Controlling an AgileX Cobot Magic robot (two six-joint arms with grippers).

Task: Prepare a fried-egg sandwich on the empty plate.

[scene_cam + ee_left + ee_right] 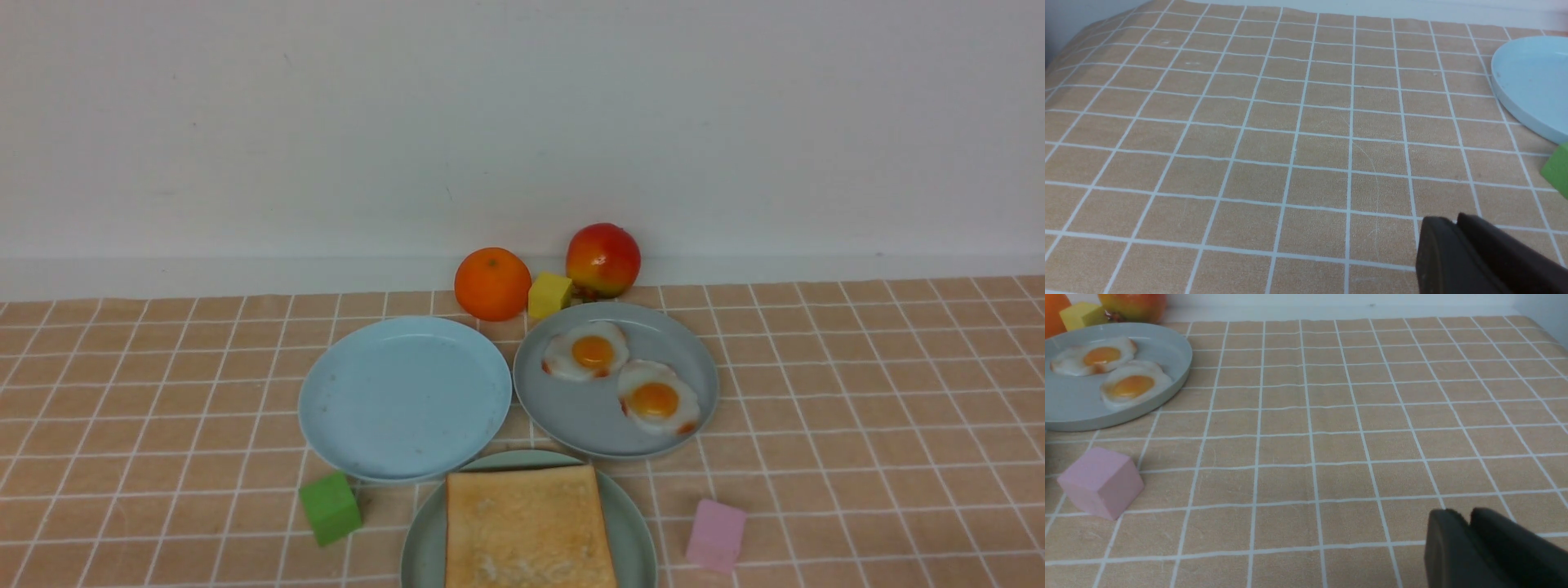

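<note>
Golden toast [529, 527] on mint plate [637, 523], both end effectors [1457, 228] [1468, 522] narrow, well apart, empty

A staged tabletop test bench, not a real kitchen: orange grid-patterned cloth [857, 392], bare white wall [522, 122], toy fried eggs [658, 399], coloured foam cubes [330, 507].

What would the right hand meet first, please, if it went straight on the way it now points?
Probably nothing. Ahead of the right hand lies only bare checked cloth up to the wall; the pink cube and egg plate sit well off to the side. Depth is uncertain.
</note>
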